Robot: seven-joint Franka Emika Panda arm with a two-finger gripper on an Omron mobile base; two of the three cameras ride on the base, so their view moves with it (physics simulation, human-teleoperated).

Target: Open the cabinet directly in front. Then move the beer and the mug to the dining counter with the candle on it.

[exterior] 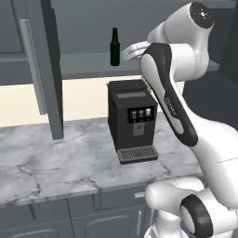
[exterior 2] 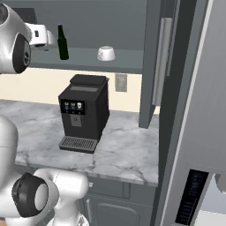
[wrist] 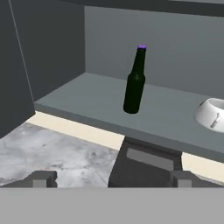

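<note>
Jaws stand wide apart and hold nothing; the gripper (wrist: 111, 179) hovers in front of the open cabinet (exterior: 44, 74), its dark fingertips (wrist: 41, 178) level with the shelf's front edge. On the grey shelf (wrist: 96, 103) the beer (wrist: 134, 81) stands upright at about 12 o'clock from the gripper, well apart from it. The mug (wrist: 212, 114) lies upside down on the same shelf at about 2 o'clock, to the bottle's right. Below the shelf a grey-veined marble tabletop (exterior: 56, 162) carries a black coffee machine (exterior: 131, 120), backed by a cream wall. The white arm (exterior: 186, 107) rises from the base, bends at the elbow and reaches up and forward toward the shelf.
</note>
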